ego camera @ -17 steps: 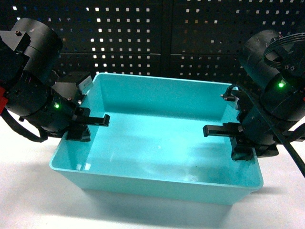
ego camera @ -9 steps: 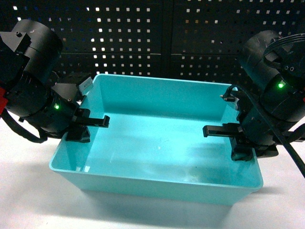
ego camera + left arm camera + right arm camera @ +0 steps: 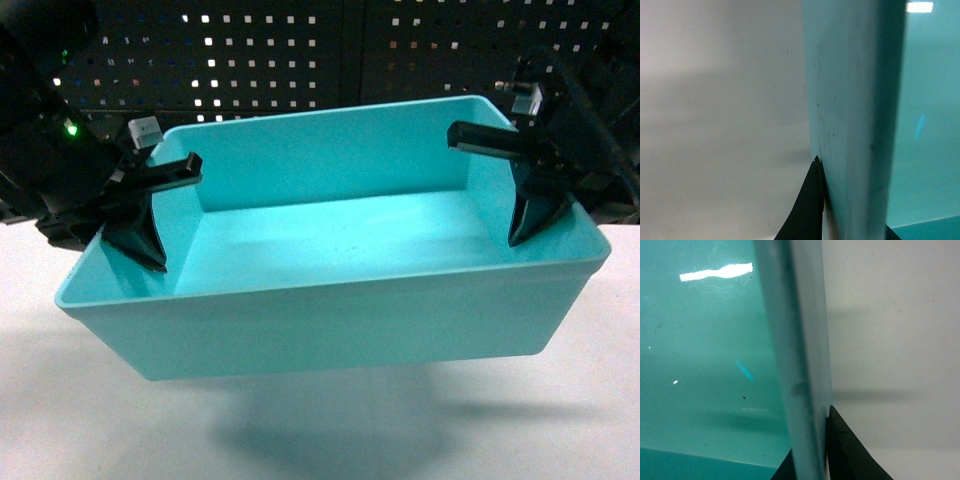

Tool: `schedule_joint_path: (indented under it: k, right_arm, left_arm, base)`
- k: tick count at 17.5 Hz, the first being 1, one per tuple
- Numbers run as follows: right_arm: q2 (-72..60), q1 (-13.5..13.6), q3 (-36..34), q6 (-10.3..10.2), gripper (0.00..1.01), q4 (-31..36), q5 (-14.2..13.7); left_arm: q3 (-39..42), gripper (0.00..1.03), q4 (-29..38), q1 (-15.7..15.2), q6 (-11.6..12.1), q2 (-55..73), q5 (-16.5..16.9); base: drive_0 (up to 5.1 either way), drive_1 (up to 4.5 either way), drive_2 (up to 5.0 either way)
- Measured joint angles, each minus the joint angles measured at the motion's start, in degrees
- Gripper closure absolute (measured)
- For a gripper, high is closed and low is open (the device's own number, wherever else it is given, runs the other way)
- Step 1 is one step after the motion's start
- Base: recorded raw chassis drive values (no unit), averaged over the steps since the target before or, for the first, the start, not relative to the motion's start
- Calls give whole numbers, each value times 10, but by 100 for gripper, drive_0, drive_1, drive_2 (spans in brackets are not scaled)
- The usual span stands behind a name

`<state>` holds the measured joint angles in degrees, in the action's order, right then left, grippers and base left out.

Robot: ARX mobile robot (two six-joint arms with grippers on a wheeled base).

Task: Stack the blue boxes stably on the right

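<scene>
Left gripper [image 3: 150,215], left of frame: jaws clamped across the left short wall of the blue box [image 3: 330,310], one finger inside, one outside; left wrist view confirms dark finger [image 3: 810,210] pressed to the outer face. Box centre frame, lifted clear of the white table [image 3: 80,420], shadow beneath, tilted slightly with right end higher. Right gripper [image 3: 520,190], upper right of frame: jaws likewise pinching the right short wall, outer finger [image 3: 850,455] against it in the right wrist view.

Step judged: two-arm lift off the table. Advisable to level both ends, move arms together at matched pace, avoid twisting thin walls, lower squarely onto the stack.

Surroundings: dark pegboard [image 3: 300,60] close behind the rear rim. No second box or stack visible; no obstruction seen on table
</scene>
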<state>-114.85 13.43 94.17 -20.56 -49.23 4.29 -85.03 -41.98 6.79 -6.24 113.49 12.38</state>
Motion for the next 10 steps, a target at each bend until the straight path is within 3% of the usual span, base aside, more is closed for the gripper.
schedule_joint_path:
  k: [5, 8, 10]
  right_arm:
    - [46, -4, -27, -28, 99, -24, 7]
    - [72, -4, -59, -65, 99, -33, 19]
    - [81, -3, -59, -85, 99, -25, 19]
  left_arm:
    - [-11, 101, -35, 5, 0, -38, 2]
    - [-10, 101, -30, 11, 4, -60, -16]
    - [2, 101, 10, 17, 8, -80, -35]
  base:
    - [0, 0, 0]
    - [0, 0, 0]
    - [0, 0, 0]
